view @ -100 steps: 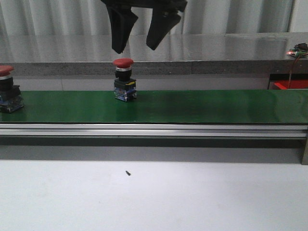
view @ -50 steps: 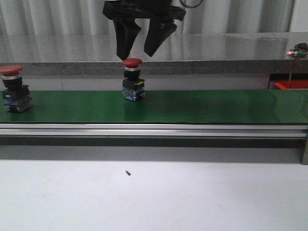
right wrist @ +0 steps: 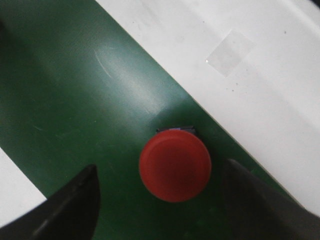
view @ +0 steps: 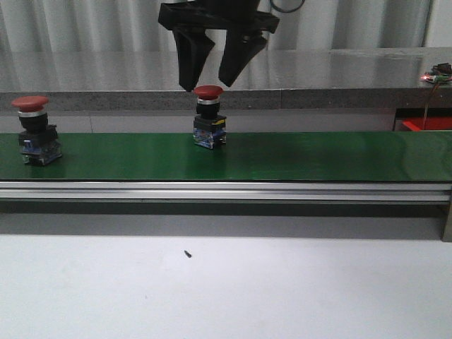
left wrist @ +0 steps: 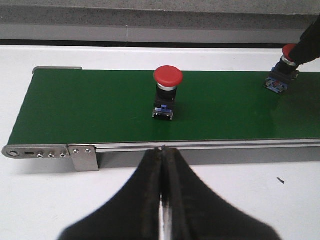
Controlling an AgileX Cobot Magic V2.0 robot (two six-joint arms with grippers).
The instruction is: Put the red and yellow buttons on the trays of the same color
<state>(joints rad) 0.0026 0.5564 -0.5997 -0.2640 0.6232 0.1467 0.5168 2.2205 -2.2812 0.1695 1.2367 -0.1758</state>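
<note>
Your right gripper hangs over the green belt, jaws spread wide, holding nothing. A red button stands upright on the belt directly beneath it, its cap level with the fingertips and between them, untouched. A second red button stands upright well off to the left. Your left gripper is pinched fully together, empty, in front of the belt.

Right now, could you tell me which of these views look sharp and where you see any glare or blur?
Front view: fairly sharp, with soft glare streaks on the steel counter behind the belt. Left wrist view: belt and red button crisp; the shut left gripper is dark and soft. Right wrist view: red button slightly soft, right gripper's fingers blurred, a pale sheen on the belt.
</note>
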